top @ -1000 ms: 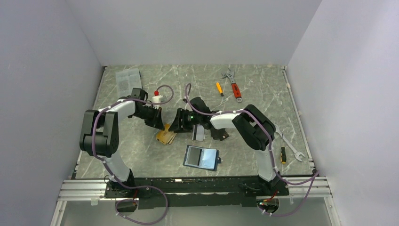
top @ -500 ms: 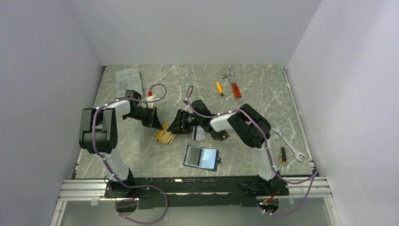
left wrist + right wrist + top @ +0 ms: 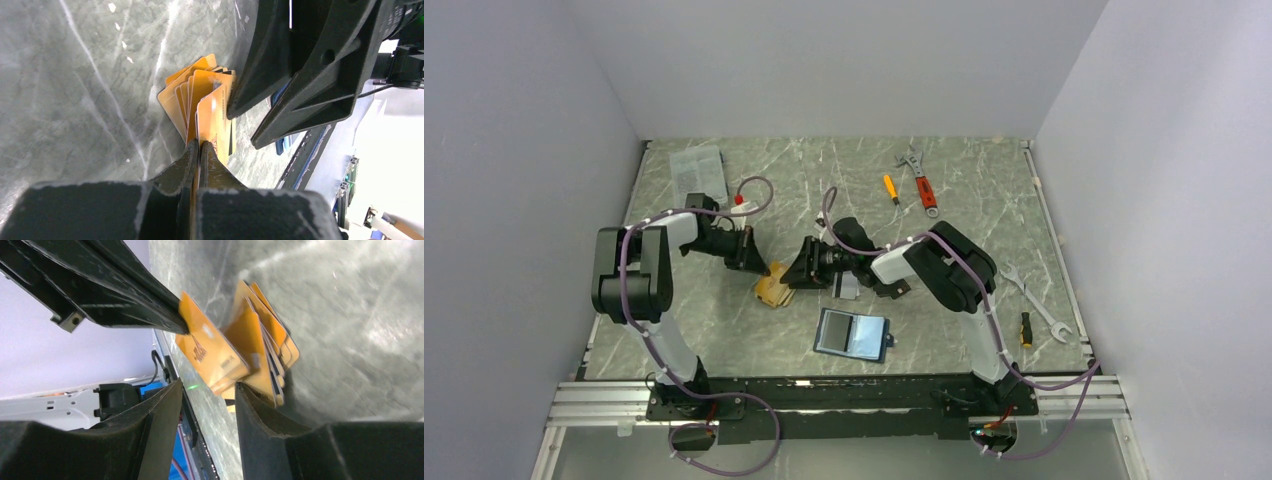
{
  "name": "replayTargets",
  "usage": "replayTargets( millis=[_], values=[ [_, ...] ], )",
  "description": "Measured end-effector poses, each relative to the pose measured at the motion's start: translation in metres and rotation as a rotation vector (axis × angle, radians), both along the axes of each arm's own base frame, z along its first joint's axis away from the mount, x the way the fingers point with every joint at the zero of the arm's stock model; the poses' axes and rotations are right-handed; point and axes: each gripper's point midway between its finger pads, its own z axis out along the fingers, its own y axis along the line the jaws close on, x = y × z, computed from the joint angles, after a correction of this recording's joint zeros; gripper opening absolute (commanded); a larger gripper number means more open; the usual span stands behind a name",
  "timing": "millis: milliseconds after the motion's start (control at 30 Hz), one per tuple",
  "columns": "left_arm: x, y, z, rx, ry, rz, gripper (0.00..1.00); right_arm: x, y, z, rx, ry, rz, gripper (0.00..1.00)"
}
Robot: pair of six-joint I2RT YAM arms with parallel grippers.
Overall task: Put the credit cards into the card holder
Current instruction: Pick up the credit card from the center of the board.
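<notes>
Cards (image 3: 774, 288) lie as an orange fan on the counter (image 3: 984, 180), between the two arms. The left gripper (image 3: 200, 146) has its jaws closed on the edge of one card (image 3: 210, 352), tilted up and away from the rest. The right gripper (image 3: 207, 387) faces it with jaws part open, one finger on each side of that card's free corner. I cannot tell whether either finger touches it. The holder (image 3: 852, 334) lies open nearer the arm bases, apart from the fan.

Risks, as I judge them:
- The pinch is only at the card's edge, so the card may swivel or slip if the right jaws push it sideways while closing.
- If the left jaws let go before the right ones bite, the card falls back on the fan.
- The next cards stand just beside the right finger nearest them, so closing there could catch two at once or scatter the fan.
- The two grippers are very near, so a small misjudged move could knock them together.

The top view alone shows the holder open and a white-grey card (image 3: 846, 285) by the right arm, but it hides both grips. The left wrist view shows the shut jaws on the card. The right wrist view shows the gap between its own fingers and the lifted card parted from the fan.
</notes>
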Motion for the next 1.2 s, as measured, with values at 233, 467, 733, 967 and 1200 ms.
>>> replayTargets(
  millis=[233, 467, 733, 967, 1200],
  values=[
    [0.001, 0.004, 0.000, -0.014, 0.008, 0.017, 0.00, -0.006, -0.005, -0.004, 0.007, 0.021, -0.002, 0.47],
    [0.001, 0.003, -0.003, 0.006, 0.006, 0.009, 0.16, -0.004, -0.006, -0.003, 0.005, 0.019, -0.007, 0.45],
    [-0.003, -0.004, -0.010, 0.057, -0.011, -0.038, 0.29, -0.001, -0.018, -0.007, -0.018, 0.030, -0.033, 0.40],
    [-0.009, -0.011, -0.012, 0.078, -0.019, -0.083, 0.41, -0.002, -0.021, -0.007, -0.036, 0.020, -0.034, 0.39],
    [-0.006, 0.002, 0.000, 0.165, -0.079, -0.103, 0.54, -0.002, -0.025, -0.005, -0.071, -0.002, -0.037, 0.38]
  ],
)
